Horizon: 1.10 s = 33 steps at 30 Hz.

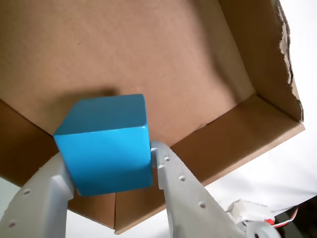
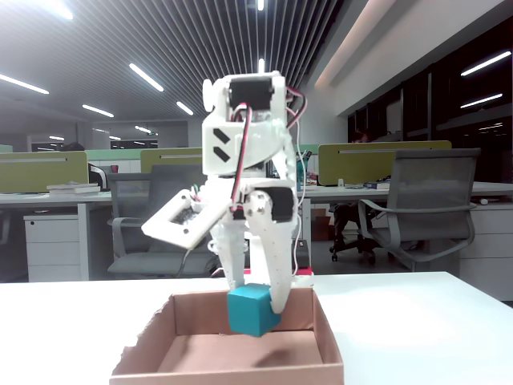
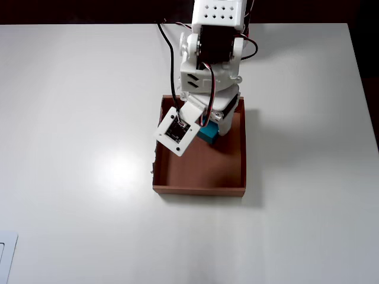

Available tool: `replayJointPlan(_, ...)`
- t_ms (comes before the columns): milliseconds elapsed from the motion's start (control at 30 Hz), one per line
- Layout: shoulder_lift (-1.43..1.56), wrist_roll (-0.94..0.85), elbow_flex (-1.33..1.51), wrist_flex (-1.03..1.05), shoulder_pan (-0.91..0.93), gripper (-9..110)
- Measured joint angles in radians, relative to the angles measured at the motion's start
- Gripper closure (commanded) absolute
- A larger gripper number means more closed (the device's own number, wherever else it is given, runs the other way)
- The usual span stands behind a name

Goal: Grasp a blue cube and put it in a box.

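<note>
White table [image 3: 77, 118] in an office, fingers [image 2: 276, 301] clamped on the blue cube [image 2: 252, 310] above the box [image 2: 329, 345]

A plain teal-blue is shown on the blue cube [image 1: 105, 144] at the lower left of the wrist view, its top face slightly darker than its front face, with no markings. The box [image 1: 148, 64] is coloured an even cardboard brown, with a greyish torn edge seen at the upper right of that view. White is worn by the gripper [image 1: 111, 171] and by the arm [image 3: 210, 56], on which black and red wires are seen in the overhead view. The table [image 3: 71, 118] is rendered plain white.
</note>
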Motion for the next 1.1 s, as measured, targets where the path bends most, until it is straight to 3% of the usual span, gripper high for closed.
replayJointPlan(1100, -0.084, 0.000, 0.137, -0.245, -0.009, 86)
